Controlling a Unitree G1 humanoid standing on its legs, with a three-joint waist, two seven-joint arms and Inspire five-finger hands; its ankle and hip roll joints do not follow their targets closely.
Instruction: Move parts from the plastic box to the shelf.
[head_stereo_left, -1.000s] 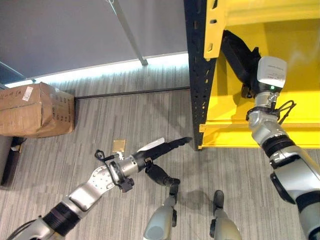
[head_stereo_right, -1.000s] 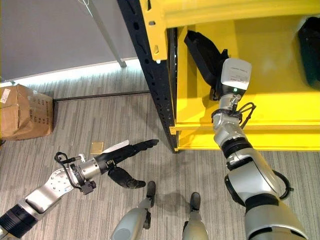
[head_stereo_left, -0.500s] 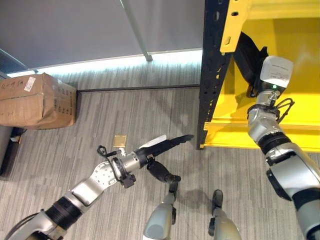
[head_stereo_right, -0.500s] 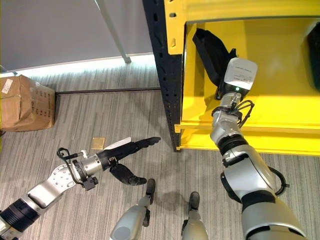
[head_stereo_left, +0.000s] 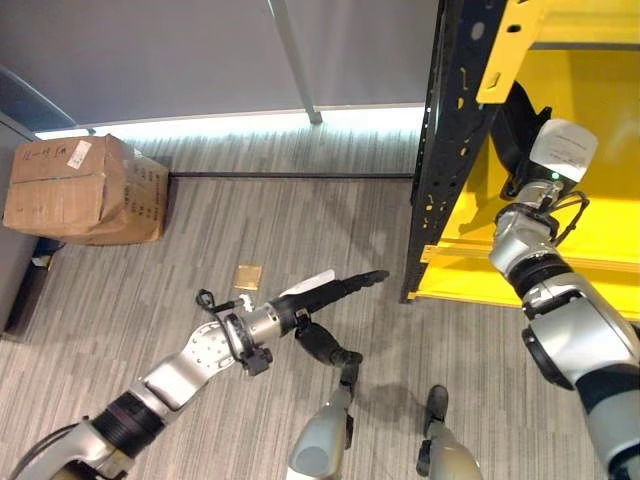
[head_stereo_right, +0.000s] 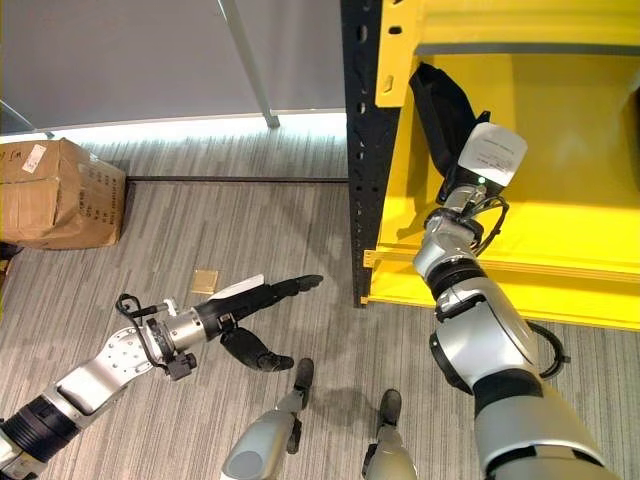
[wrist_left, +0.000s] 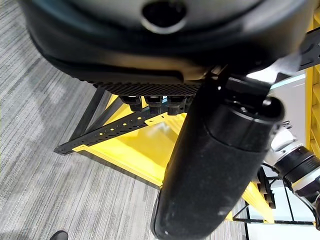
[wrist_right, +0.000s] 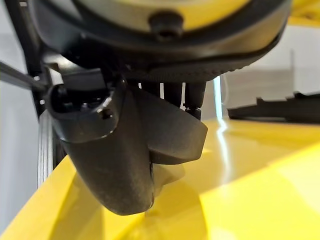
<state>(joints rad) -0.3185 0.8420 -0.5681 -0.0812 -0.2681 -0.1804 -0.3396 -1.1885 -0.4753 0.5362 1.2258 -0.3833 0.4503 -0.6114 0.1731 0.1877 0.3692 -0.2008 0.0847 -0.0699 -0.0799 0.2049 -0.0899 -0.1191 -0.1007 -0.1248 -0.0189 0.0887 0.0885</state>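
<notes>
Against the frame a second ago, the whole scene has slid sideways in both eye views, so the camera has turned and the things have not moved; the left hand (head_stereo_left: 318, 297) keeps the same pose and the right hand (head_stereo_right: 442, 112) is still reaching into the shelf (head_stereo_right: 570, 235).

The left hand hangs low over the carpet with its fingers (head_stereo_left: 352, 282) stretched straight and close together and its thumb drooping beneath; it holds nothing.

The right hand lies inside the yellow shelf, just past the black upright post (head_stereo_right: 364, 150) and above the yellow board; in the right wrist view a dark wedge sits close behind its thumb (wrist_right: 112, 150); I cannot tell that wedge from the hand itself, so I cannot tell whether the hand is spread or pinching something.

Counted:
- One dark flat part (wrist_right: 272, 107) lies on the yellow board beyond the right hand and apart from it.
- One shelf stands ahead of the left hand's fingertips and apart from them.
- One cardboard box (head_stereo_left: 88, 190) sits on the floor, well away from the left hand on its outer side.
- One small tan square (head_stereo_left: 247, 276) lies flat on the carpet near the left hand's wrist, not touching it.
</notes>
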